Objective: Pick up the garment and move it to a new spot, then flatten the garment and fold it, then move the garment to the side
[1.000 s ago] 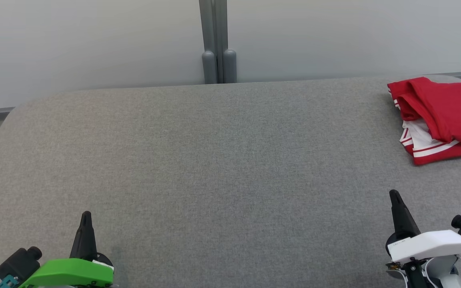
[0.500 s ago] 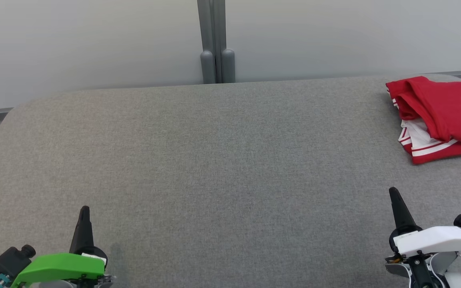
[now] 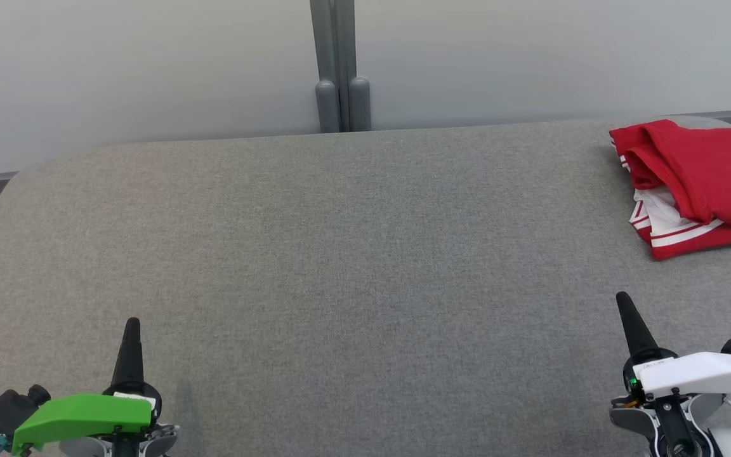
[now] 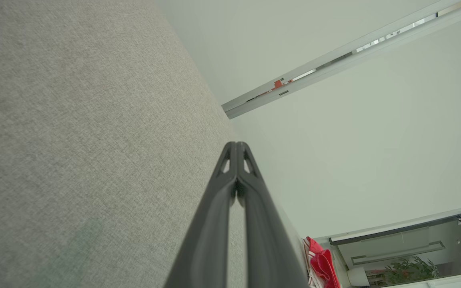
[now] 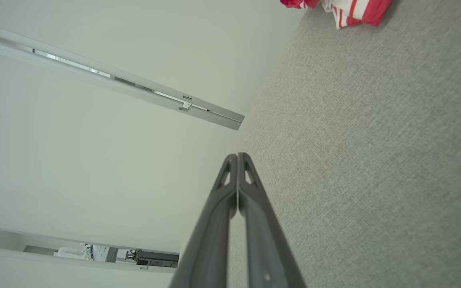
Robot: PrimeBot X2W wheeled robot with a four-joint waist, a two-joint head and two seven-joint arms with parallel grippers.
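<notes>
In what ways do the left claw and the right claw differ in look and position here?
The left claw carries a green cover; the right claw carries a white cover. The right claw sits nearer the red garment; the left claw is far from it, across the grey surface. Both are shut, hold nothing, and point up the head view.

1. The folded red-and-white cloth garment (image 3: 698,181) lies on the wide grey fabric-covered surface (image 3: 365,254), at its far right corner.
2. The green-cased left gripper (image 3: 131,326) is at the near left of that surface, and the white-cased right gripper (image 3: 623,299) at the near right.
3. The garment lies beyond the right gripper, well apart from it.
4. A grey upright metal post (image 3: 339,63) stands behind the far edge, near its middle, against the pale flat wall panel (image 3: 150,63).
</notes>
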